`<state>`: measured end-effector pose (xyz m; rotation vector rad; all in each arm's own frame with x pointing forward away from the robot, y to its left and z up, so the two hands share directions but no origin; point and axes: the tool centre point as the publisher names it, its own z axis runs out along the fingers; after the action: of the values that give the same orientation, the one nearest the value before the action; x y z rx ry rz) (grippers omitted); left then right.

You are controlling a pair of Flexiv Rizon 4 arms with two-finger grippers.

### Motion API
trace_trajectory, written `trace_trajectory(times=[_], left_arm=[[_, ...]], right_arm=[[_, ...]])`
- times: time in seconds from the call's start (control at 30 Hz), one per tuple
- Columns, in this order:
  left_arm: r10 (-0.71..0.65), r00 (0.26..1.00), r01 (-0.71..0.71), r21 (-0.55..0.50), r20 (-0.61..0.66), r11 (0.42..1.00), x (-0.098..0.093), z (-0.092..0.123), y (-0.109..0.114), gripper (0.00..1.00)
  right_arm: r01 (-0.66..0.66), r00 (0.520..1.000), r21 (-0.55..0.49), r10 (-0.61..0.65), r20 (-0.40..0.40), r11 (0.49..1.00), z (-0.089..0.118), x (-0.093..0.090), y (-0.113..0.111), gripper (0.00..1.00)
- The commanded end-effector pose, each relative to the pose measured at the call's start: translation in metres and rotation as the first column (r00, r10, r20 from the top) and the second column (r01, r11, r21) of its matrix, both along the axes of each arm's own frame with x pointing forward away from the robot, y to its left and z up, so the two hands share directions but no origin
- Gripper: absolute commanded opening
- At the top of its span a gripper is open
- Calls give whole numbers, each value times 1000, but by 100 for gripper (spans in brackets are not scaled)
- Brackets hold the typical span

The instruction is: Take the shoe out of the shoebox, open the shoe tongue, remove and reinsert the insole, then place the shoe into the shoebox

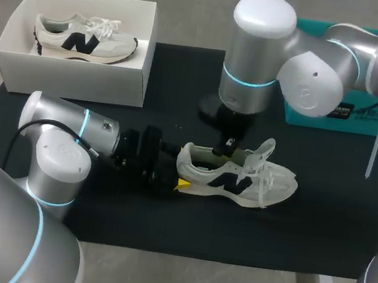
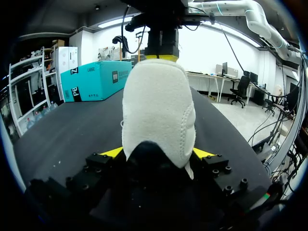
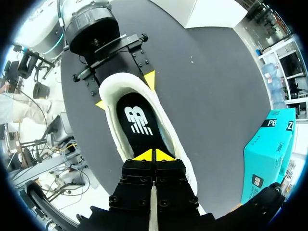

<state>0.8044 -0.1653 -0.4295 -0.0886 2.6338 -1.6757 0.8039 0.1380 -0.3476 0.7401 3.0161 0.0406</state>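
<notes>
1. Head view: the shoe lay on its sole on the black mat, out of the white shoebox, which stood at the mat's far left corner with a second shoe inside. The left gripper was at the shoe's heel. The right gripper hung over the shoe's opening, its fingers mostly hidden by the arm. A teal box stood behind the right arm.

2. Left wrist view: the left gripper was clamped on the shoe. The padded heel sat between its yellow fingertips, one pressing on each side.

3. Right wrist view: the right gripper had its two yellow tips pressed together, down inside the shoe and just over the dark insole. Whether they pinched the insole's edge could not be told. Ahead, the left gripper clasped the heel.
</notes>
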Motion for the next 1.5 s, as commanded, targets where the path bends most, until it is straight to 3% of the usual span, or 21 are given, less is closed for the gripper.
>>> trace_trajectory(times=[0.03,0.23,0.57,1.0,1.5], left_arm=[[1,1000,-1,2,0,1000,0,-2,-1,0],[1,1000,-1,2,0,1000,0,-2,-1,0],[1,1000,-1,2,0,1000,0,-2,-1,0],[1,1000,-1,2,0,1000,0,-2,-1,0],[1,1000,-1,2,0,1000,0,-2,-1,0]], right_arm=[[0,1000,-3,0,-7,1000,-6,7,-9,0],[6,999,-12,-6,-41,1000,-16,12,-20,0],[13,995,18,-11,-103,1000,-31,-12,-12,0],[20,997,7,-19,-72,1000,-39,7,-16,0],[9,997,11,-8,-70,1000,-43,4,-9,0]])
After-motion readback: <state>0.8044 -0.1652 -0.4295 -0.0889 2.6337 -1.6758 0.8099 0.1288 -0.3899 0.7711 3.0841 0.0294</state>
